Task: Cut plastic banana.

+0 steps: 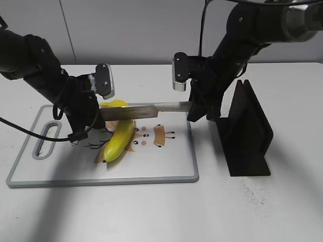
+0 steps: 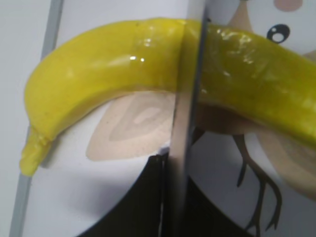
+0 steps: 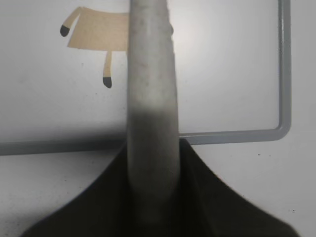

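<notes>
The plastic banana (image 1: 120,140) lies on the white cutting board (image 1: 101,180), dark tip toward the front. It fills the left wrist view (image 2: 108,64), stem at lower left. A knife (image 1: 146,109) lies level across its middle; the blade (image 2: 190,98) sits on the shiny band. My right gripper (image 1: 197,108) is shut on the knife's grey handle (image 3: 150,74). My left gripper (image 1: 93,118) is shut on the blade's far end, its dark jaws (image 2: 175,197) on either side of the metal. Whether the banana has split cannot be told.
The board has a grey rim (image 3: 284,74), a handle slot (image 1: 46,138) at its left end and a cartoon print. A black knife stand (image 1: 247,131) stands on the table just right of the board, close to my right arm.
</notes>
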